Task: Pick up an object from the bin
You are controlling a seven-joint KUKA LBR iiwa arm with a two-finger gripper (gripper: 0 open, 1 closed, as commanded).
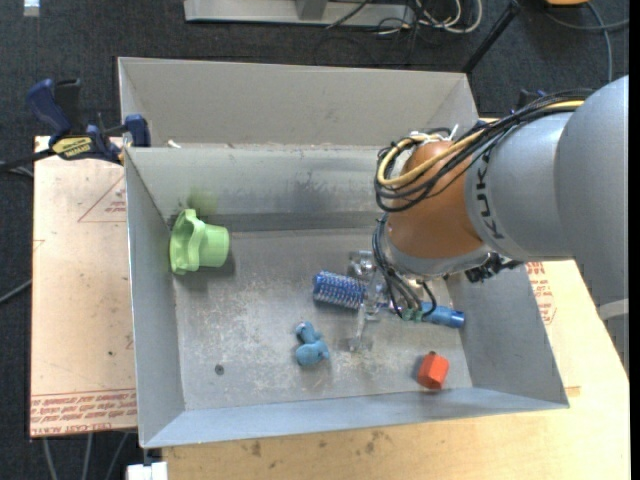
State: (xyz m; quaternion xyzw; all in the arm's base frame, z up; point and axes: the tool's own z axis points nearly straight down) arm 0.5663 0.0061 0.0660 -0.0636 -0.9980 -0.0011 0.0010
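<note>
My gripper (367, 310) hangs low over the middle of the bin floor, right at the right-hand end of a blue bristled brush (338, 290). A small light-blue lumpy figure (311, 349) lies just left of and below the gripper. To its right a blue pen-like stick (444, 317) pokes out from under the wrist, its left part hidden. An orange-red block (432, 370) rests near the front right corner.
A light-green cup-shaped thing (197, 242) lies against the left wall, far from the gripper. The arm with its orange cover and cables hangs above the bin's right half and hides the floor and back wall there.
</note>
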